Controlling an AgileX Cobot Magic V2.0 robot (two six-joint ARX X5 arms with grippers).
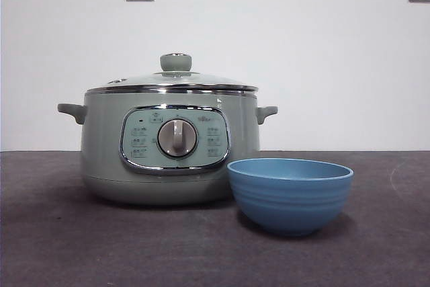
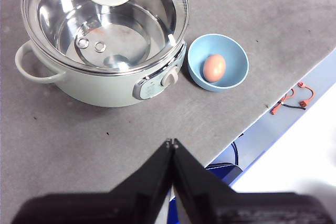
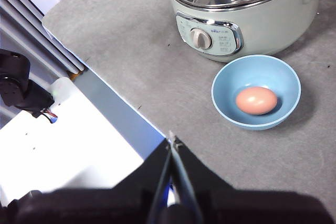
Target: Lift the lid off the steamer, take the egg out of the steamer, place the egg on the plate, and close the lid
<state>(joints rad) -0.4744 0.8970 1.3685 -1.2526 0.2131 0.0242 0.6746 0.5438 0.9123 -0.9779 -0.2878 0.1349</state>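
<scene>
Nearest, the blue plate (image 1: 289,194) cradles the egg (image 3: 256,100) beside the lidded steamer (image 1: 168,149), so both grippers (image 2: 171,142) (image 3: 171,139) hang back, jaws pressed together, empty.

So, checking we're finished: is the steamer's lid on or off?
On. The lid sits level on the steamer rim; the egg lies in the plate.

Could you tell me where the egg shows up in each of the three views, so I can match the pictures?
Front view: the egg is not visible; the wall of the blue plate hides whatever lies inside.
Left wrist view: the egg lies in the plate, which stands beside the steamer.
Right wrist view: the egg lies in the same plate, close to the steamer's control panel.
Shared landmark: the steamer's silver dial, near the plate in all three views.
</scene>
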